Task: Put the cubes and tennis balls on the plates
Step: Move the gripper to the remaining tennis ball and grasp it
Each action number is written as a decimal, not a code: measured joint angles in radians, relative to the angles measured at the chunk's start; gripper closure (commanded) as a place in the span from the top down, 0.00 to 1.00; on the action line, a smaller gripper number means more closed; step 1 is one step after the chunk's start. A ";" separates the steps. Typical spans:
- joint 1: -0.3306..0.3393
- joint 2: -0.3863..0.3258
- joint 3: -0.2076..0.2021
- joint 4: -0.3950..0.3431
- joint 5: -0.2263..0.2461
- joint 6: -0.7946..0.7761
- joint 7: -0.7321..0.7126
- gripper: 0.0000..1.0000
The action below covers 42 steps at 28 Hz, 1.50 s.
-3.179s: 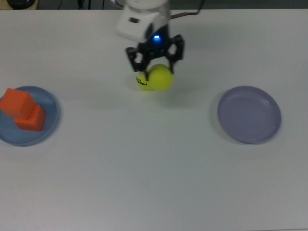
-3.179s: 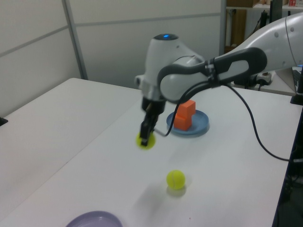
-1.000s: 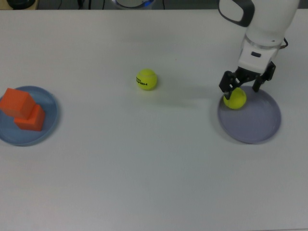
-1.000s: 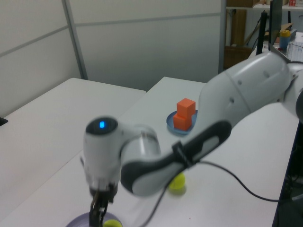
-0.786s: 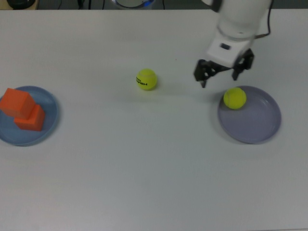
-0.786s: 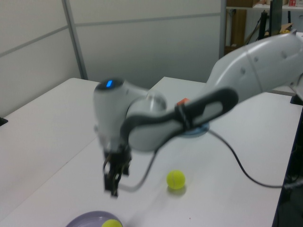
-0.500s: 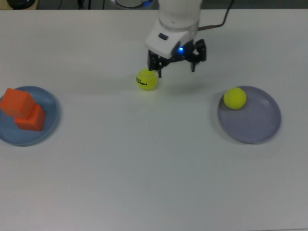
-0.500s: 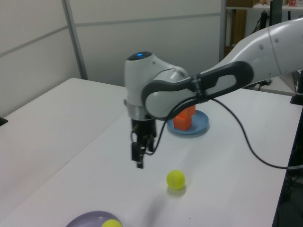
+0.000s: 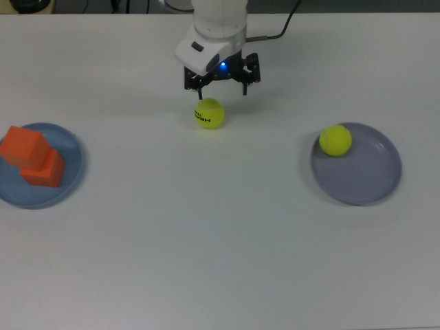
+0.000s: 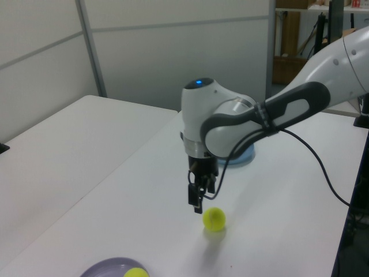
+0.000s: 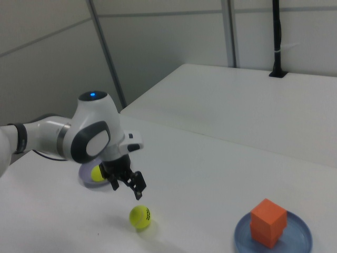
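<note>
My gripper [image 9: 220, 87] is open and holds nothing. It hovers just above a lettered tennis ball [image 9: 209, 113] that lies on the table, a little toward the top view's top edge. In the left view the gripper [image 10: 198, 199] hangs close over this ball [image 10: 214, 219]. A second tennis ball [image 9: 335, 139] rests on the left part of the purple plate [image 9: 364, 173]. Two orange cubes [image 9: 31, 157] sit stacked on the blue plate [image 9: 72, 157] at the top view's left. The right view shows the cubes [image 11: 268, 222] one on top of the other.
The white table [image 9: 206, 240] carries only the plates, balls and cubes. A dark cable [image 9: 278, 31] runs from the arm toward the top view's top edge. A black post [image 11: 276, 37] stands on a second table behind in the right view.
The gripper let the plain ball go on the purple plate, then swung open toward the top view's left. It now stands over the lettered ball. The lettered ball, cubes and plates have stayed put.
</note>
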 measured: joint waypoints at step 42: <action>0.003 0.103 -0.049 -0.139 0.000 0.259 -0.040 0.35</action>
